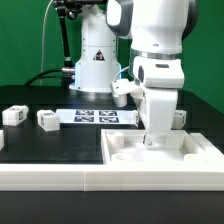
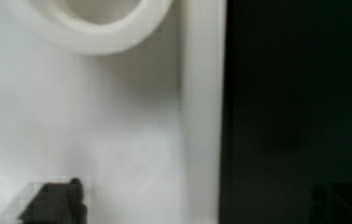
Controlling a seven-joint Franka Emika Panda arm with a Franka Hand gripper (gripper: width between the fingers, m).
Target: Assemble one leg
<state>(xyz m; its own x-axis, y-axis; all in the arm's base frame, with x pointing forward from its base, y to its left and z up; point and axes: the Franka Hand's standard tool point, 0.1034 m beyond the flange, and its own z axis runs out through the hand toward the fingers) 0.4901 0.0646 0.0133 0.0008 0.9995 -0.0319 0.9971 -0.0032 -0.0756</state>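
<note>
Two small white legs with tags stand on the black table at the exterior view's left, one [image 1: 14,115] far left and one [image 1: 46,120] beside it. Another white block [image 1: 122,90] shows behind the arm, and one [image 1: 181,118] just to its right. My gripper [image 1: 155,143] points down over the large flat white panel [image 1: 125,150], near its far edge. In the wrist view the gripper [image 2: 198,205] is open and empty; its dark fingertips [image 2: 52,203] straddle the panel's edge [image 2: 201,110]. A round recess [image 2: 102,25] in the panel lies ahead.
The marker board [image 1: 97,116] lies flat on the table behind the panel. A long white rim bar [image 1: 60,182] runs along the front. The robot's base [image 1: 95,60] stands at the back, with cables at the exterior view's left.
</note>
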